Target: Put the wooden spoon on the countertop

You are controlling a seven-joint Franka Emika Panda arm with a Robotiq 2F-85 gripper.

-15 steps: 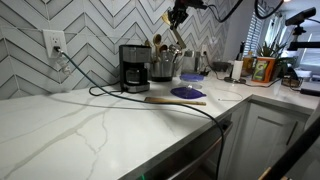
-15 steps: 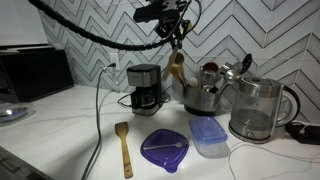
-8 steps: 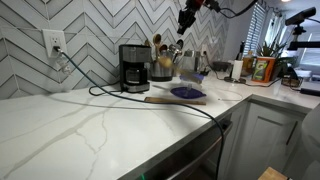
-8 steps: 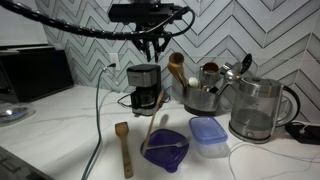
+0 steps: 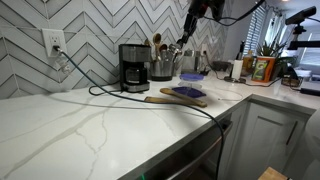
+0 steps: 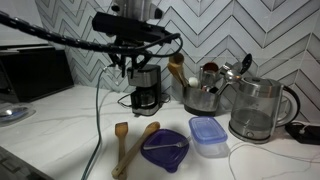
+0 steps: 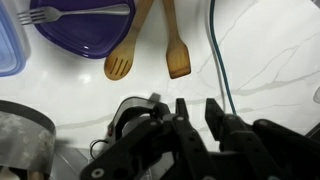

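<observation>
The wooden spoon (image 6: 140, 146) lies flat on the white marble countertop (image 6: 55, 130), its bowl beside the purple lid (image 6: 165, 150). In the wrist view the spoon (image 7: 122, 58) lies with its bowl toward me and its handle running along the lid's edge. My gripper (image 6: 127, 66) hangs well above the countertop in front of the coffee maker. It is only slightly open and empty, with bare countertop showing between the fingers in the wrist view (image 7: 198, 120). It also shows in an exterior view (image 5: 190, 22).
A paler flat wooden utensil (image 7: 176, 50) lies next to the spoon. A dark green cable (image 7: 218, 50) runs across the counter. A coffee maker (image 6: 146, 88), a pot of utensils (image 6: 205, 92), a glass kettle (image 6: 255, 108) and a blue lid (image 6: 208, 135) stand nearby. A fork lies on the purple lid.
The gripper carried the spoon from above the utensil pot toward the purple lid. It has let go, and the spoon now lies on the counter. The gripper is only slightly open above it.
</observation>
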